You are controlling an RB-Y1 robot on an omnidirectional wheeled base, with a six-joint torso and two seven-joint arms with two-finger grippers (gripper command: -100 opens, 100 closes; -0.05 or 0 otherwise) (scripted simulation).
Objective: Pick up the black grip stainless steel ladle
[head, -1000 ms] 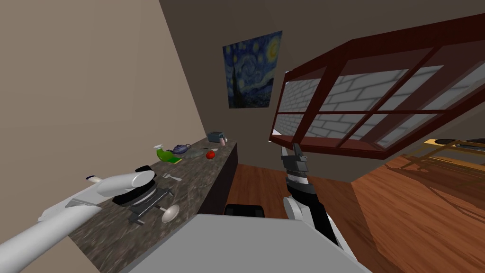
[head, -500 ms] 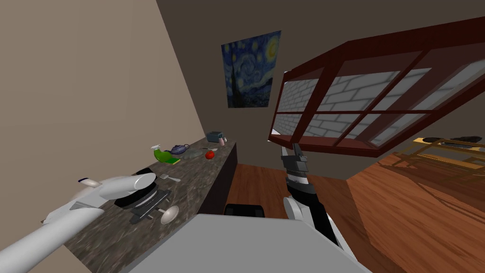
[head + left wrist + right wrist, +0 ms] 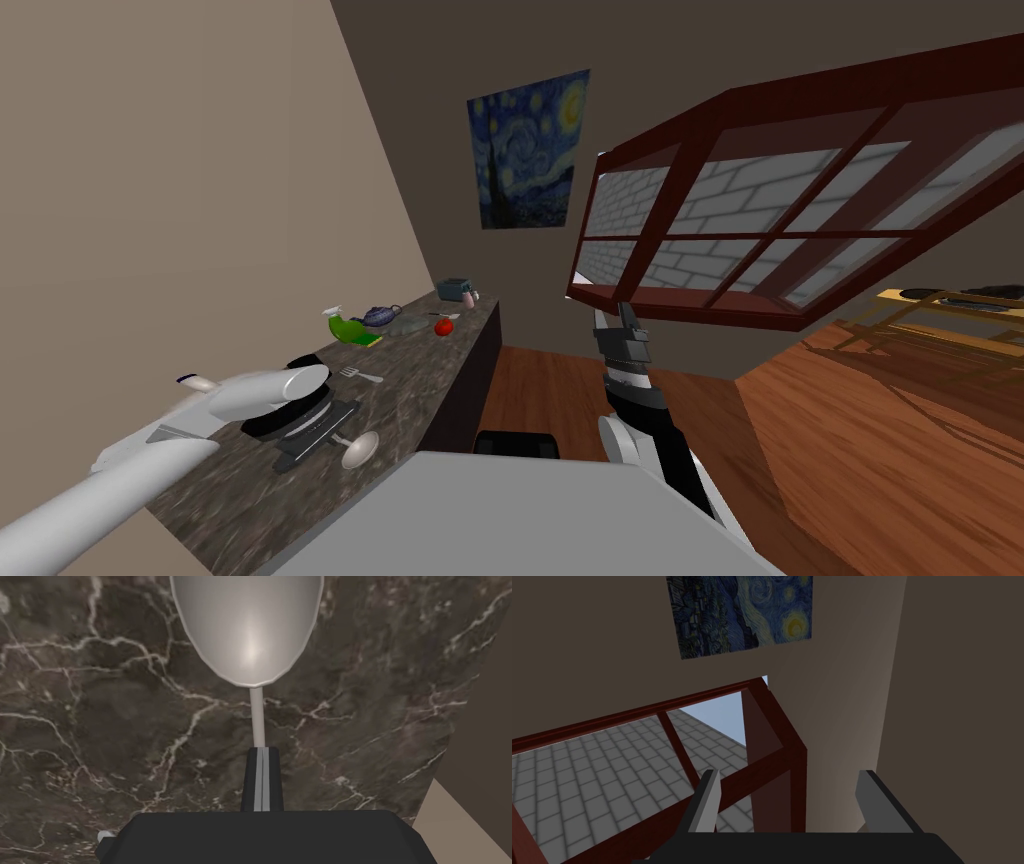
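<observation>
Left wrist view shows left gripper point(image 3: 262, 750) pinching ladle point(image 3: 247, 626) handle over dark veined counter point(image 3: 100, 726); right gripper point(image 3: 788, 773) spread.

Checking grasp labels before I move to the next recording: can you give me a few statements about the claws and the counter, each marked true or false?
1. The left claw is shut on the ladle at its handle. True.
2. The right claw is shut. False: its fingers stand apart and hold nothing.
3. The ladle's bowl is over the dark marbled counter. True.
4. The red fruit lies on the floor. False: it sits on the counter, toward its far end.
5. A fork lies on the counter. True.
</observation>
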